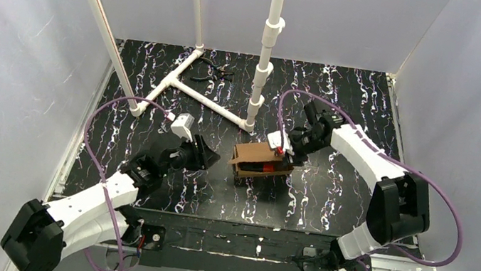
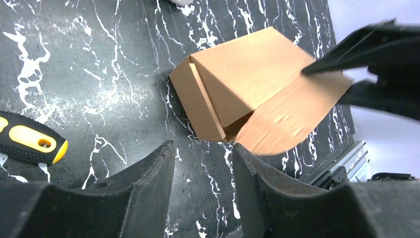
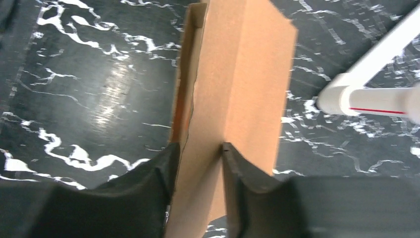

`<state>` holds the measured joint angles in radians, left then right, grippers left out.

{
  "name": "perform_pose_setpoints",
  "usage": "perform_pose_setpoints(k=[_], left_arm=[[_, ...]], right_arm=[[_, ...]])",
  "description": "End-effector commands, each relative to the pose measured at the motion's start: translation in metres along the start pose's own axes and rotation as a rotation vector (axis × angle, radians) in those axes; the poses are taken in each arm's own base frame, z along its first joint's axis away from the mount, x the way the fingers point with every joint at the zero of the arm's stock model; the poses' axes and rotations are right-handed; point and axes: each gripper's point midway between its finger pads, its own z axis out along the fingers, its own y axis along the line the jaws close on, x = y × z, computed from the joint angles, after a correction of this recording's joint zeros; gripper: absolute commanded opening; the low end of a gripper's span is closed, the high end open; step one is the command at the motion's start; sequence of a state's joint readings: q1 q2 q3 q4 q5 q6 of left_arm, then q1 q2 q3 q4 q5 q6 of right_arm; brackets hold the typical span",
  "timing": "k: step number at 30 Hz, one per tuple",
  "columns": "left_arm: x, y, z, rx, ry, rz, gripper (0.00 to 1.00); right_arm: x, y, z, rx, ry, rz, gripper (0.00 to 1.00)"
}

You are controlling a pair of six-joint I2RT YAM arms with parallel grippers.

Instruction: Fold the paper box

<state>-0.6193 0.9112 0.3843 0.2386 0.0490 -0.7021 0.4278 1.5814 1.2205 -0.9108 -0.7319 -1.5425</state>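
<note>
The paper box [image 1: 259,158] is plain brown cardboard, partly folded, resting mid-table with its lid panel raised. In the left wrist view the paper box [image 2: 247,89] shows a side wall, a sloping lid and a rounded flap hanging toward me. My right gripper [image 1: 287,150] is partly open at the box's right edge; in the right wrist view its fingers [image 3: 198,153] stand either side of a cardboard panel [image 3: 237,84]. My left gripper [image 1: 205,152] is open and empty, just left of the box; in its wrist view [image 2: 203,148] the jaws stand apart with bare table between them.
A white PVC pipe frame [image 1: 207,98] with an upright post [image 1: 267,46] stands behind the box. Dark pliers [image 1: 217,69] lie at the back. A yellow-and-black tool handle [image 2: 29,141] lies on the table left of my left gripper. White walls enclose the table.
</note>
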Motion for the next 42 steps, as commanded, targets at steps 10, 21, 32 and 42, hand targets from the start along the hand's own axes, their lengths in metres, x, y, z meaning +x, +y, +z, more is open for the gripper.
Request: perform_pose_setpoints(k=[10,21,32,42], left_arm=[[-0.033,-0.046,0.021,0.096,0.098,0.133,0.45],[0.027,-0.031,0.073,0.097,0.397,0.121,0.24],[0.056,0.000,0.075,0.012,0.457,0.118,0.23],[0.007,-0.032,0.053,0.084,0.285,0.148,0.30]], right_arm=[[-0.013,0.047,0.002,-0.036,0.001,0.038,0.75],[0.014,0.059,0.024,-0.072,0.064,0.198,0.67],[0.031,0.050,0.038,-0.017,0.085,0.353,0.66],[-0.027,0.036,0.000,0.025,-0.120,0.403,0.68]])
